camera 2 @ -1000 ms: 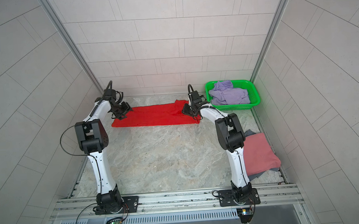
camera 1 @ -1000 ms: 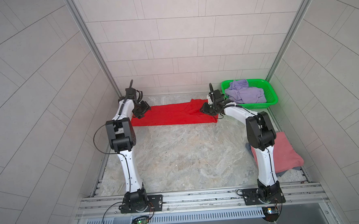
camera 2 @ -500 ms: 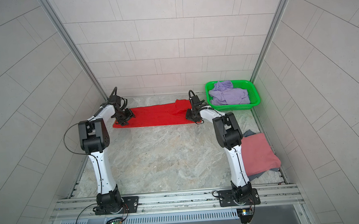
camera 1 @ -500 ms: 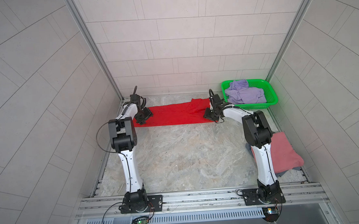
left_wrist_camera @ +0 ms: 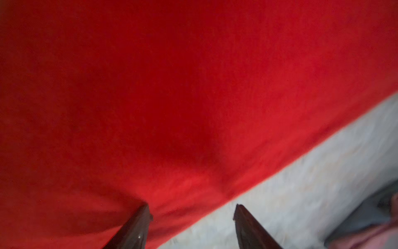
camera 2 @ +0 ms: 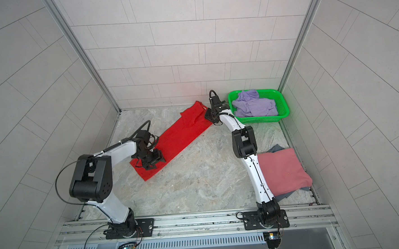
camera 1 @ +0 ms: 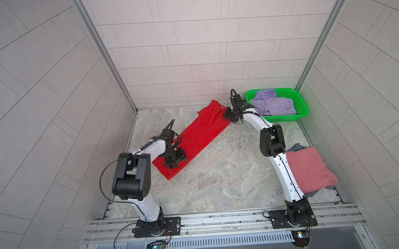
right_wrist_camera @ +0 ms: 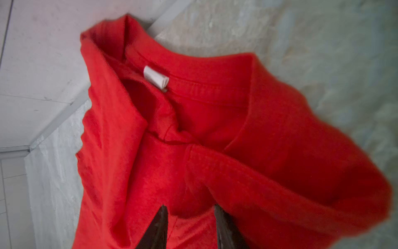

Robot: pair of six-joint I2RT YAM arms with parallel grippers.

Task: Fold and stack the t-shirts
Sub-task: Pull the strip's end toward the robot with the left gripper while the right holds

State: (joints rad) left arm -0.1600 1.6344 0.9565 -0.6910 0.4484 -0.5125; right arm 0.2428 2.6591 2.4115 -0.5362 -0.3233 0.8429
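The bright red t-shirt [camera 1: 201, 132] [camera 2: 182, 133] lies as a long strip, slanting from the near left to the far middle of the table. My left gripper [camera 1: 175, 162] [camera 2: 152, 160] is low over its near end. In the left wrist view it [left_wrist_camera: 191, 212] stands open, one fingertip over the red cloth [left_wrist_camera: 172, 86] and one over bare table. My right gripper [camera 1: 228, 114] [camera 2: 208, 115] is at the collar end. The right wrist view shows it [right_wrist_camera: 190, 210] partly open over the red cloth [right_wrist_camera: 215, 129]. The white neck label faces up.
A dusty pink t-shirt [camera 1: 308, 168] lies folded on a grey-blue one [camera 1: 295, 147] at the near right, beside the right arm. A lavender t-shirt [camera 1: 272, 102] is heaped in the green basket [camera 1: 303, 105] at the far right corner. Walls close in on three sides.
The red t-shirt has swung from lying straight across the back to a diagonal. My left gripper has moved toward the front with the shirt's left end. The right gripper stayed at the far end.
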